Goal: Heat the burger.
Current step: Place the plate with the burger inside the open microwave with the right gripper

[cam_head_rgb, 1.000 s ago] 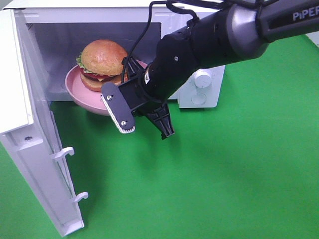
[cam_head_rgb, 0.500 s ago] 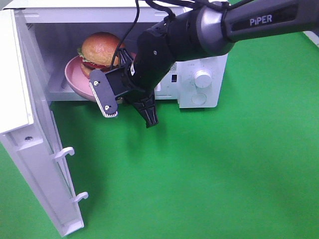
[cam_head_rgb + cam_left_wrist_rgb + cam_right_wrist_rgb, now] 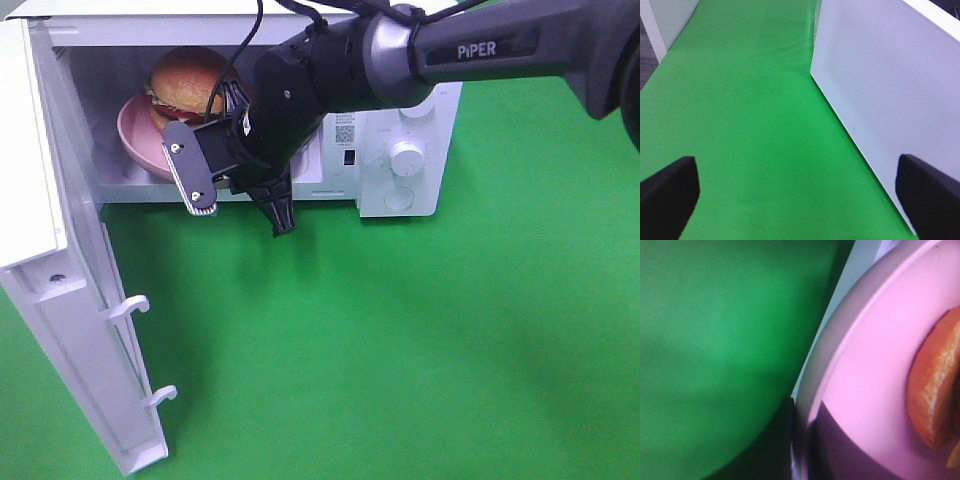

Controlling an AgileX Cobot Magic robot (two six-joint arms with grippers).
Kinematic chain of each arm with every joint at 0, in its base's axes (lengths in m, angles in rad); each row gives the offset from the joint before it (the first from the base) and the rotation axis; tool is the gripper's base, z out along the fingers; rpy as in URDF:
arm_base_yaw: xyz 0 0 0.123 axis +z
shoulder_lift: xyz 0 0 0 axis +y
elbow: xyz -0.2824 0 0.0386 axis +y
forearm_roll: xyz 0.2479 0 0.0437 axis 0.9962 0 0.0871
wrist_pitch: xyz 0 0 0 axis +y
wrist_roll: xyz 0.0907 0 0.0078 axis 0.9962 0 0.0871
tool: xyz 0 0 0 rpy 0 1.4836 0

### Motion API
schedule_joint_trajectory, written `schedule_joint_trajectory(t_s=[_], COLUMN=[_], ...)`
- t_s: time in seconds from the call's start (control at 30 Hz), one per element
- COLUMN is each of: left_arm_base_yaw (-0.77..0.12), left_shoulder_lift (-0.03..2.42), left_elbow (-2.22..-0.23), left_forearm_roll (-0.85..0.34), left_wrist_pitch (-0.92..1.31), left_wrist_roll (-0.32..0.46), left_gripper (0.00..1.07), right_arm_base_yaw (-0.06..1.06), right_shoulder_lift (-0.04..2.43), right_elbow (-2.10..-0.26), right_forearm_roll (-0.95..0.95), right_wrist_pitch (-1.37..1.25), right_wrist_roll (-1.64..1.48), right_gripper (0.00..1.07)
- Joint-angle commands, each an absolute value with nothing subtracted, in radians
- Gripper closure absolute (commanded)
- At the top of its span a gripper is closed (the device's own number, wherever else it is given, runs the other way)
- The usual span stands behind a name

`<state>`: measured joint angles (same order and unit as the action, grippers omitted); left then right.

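Note:
The burger [image 3: 185, 72] with its golden-brown bun sits on the pink plate [image 3: 130, 135] inside the open white microwave [image 3: 400, 90]. My right gripper [image 3: 240, 215] is at the plate's near right rim, in the microwave's opening. Its two fingers are closed on the rim, so it holds the plate, and its body hides that part of the rim. The right wrist view shows the plate's rim [image 3: 840, 370] very close and an edge of the bun [image 3: 935, 390]. My left gripper [image 3: 800, 200] is open and empty over the green cloth beside the microwave door [image 3: 880, 100]. It does not show in the high view.
The microwave door [image 3: 60, 300] stands swung open at the left, with two latch hooks [image 3: 125, 305] sticking out. The control panel with a knob [image 3: 405, 155] is at the microwave's right. Green cloth [image 3: 450, 350] covers the table.
My right gripper has moved left and back toward the microwave, and the plate with the burger has gone with it from half out of the opening to further inside.

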<state>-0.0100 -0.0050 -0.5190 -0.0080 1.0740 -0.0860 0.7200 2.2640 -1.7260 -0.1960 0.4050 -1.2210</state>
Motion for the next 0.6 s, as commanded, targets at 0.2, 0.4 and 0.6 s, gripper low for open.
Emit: schedule_joint_trajectory(t_s=[0.2,0.4,0.6], left_arm_base_yaw=[-0.007,-0.007,-0.007], left_shoulder_lift=[-0.010,-0.010,-0.010], left_elbow=[-0.516,-0.516,-0.516], left_forearm_roll=[-0.010,-0.009,-0.009], left_wrist_pitch=[1.067,1.067,1.067], left_wrist_roll=[-0.084,-0.084,-0.084], left_gripper=[0.07,0.07,0.07], right_arm_base_yaw=[0.700,0.686,0.681], right_shoulder_lift=[2.284,2.307,2.314], right_elbow=[-1.777,-1.793,-1.793], right_forearm_roll=[-0.231,-0.233,-0.233], right_wrist_pitch=[0.350,0.328,0.300], right_wrist_roll=[-1.209,-1.208,-1.208], right_gripper=[1.07,1.07,1.06])
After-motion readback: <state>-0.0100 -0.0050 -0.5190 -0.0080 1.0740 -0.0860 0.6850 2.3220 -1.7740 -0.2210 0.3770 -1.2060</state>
